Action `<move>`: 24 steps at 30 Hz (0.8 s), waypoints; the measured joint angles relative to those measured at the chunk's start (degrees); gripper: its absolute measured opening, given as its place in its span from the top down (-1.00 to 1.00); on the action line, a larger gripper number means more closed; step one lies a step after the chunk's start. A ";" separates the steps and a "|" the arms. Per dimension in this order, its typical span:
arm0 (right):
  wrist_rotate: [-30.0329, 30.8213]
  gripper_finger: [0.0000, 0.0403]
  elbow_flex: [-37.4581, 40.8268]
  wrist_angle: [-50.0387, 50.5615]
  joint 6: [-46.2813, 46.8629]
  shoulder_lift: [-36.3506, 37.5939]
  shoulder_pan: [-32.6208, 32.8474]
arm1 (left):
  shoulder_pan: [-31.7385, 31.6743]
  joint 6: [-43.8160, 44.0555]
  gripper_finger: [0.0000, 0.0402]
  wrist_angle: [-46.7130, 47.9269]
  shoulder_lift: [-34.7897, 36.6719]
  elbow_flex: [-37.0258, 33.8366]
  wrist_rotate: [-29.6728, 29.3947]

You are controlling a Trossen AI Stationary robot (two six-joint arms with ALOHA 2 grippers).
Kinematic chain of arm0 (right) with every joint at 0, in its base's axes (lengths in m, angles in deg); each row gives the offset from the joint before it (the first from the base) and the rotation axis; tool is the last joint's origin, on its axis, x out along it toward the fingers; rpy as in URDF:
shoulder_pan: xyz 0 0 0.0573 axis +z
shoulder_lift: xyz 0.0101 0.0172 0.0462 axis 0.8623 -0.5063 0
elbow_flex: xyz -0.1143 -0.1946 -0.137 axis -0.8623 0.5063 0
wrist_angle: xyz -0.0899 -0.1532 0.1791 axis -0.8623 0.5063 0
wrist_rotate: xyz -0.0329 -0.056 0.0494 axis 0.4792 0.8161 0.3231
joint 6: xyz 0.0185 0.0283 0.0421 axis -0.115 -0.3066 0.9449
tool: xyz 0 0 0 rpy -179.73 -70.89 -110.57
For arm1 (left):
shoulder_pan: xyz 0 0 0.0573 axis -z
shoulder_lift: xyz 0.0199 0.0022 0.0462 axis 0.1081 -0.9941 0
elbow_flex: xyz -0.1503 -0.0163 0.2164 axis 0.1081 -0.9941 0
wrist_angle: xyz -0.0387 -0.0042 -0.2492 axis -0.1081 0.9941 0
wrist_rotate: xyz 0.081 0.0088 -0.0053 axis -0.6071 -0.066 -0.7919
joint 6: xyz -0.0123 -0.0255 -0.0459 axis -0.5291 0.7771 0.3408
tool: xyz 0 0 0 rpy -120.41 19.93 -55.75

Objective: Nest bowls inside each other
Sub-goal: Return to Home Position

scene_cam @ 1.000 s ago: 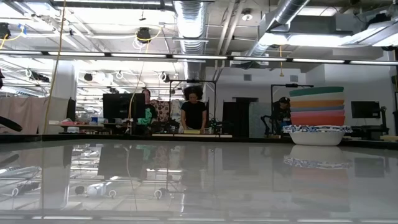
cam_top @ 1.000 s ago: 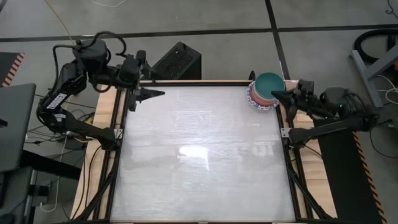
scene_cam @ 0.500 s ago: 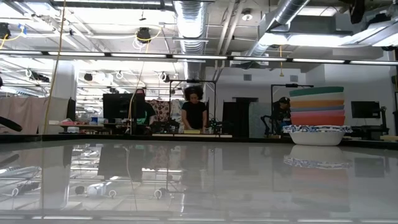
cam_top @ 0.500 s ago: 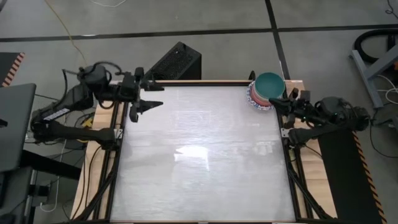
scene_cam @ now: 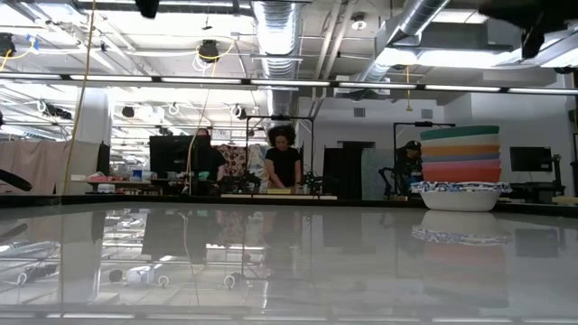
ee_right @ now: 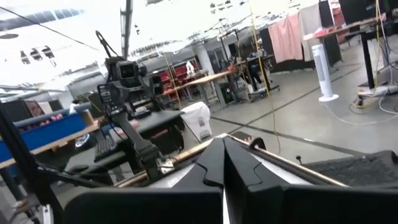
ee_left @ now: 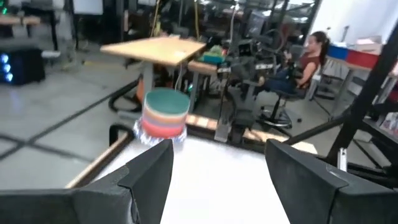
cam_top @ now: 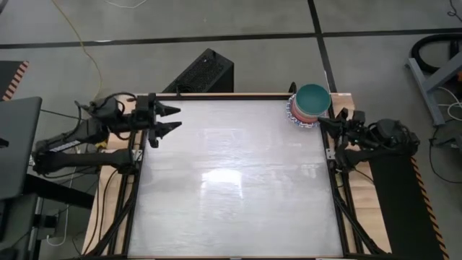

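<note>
The bowls stand nested in one stack [cam_top: 309, 105] at the table's far right corner, with a teal bowl on top and a white bowl with a blue patterned rim at the bottom, resting on the table [scene_cam: 461, 194]. The left wrist view shows the same stack [ee_left: 165, 115] far across the table. My left gripper [cam_top: 173, 118] hovers open at the far left edge and points level toward the right, with nothing between its fingers [ee_left: 219, 149]. My right gripper [cam_top: 323, 123] is shut just near-right of the stack, clear of it, its fingers closed together [ee_right: 224, 155].
A black box [cam_top: 206, 72] stands on the floor behind the table's far edge. Dark frame rails run along the left [cam_top: 137, 188] and right [cam_top: 336, 195] table edges. The wide glossy tabletop [cam_top: 231, 180] lies between the arms. People [scene_cam: 282, 167] are in the room beyond.
Both arms have folded back and sunk. My left gripper has drawn toward the table's left edge and rolled a little, still open. My right gripper has pulled away from the stack toward the right edge, still shut. The bowls have not moved.
</note>
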 joint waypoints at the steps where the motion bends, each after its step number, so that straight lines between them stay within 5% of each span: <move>1: 0.01 0.92 1.08 -0.02 0.03 0.84 0.00 | 0.00 0.52 -0.22 -0.05 0.36 -1.19 -0.52; 15: -0.02 0.92 13.79 -3.99 8.44 1.78 0.00 | 3.75 10.12 -0.22 -23.84 1.72 -22.25 -5.80; 24: -0.19 0.94 22.18 -12.07 9.04 1.76 0.00 | 11.00 11.73 -0.22 -27.71 1.60 -28.97 -16.94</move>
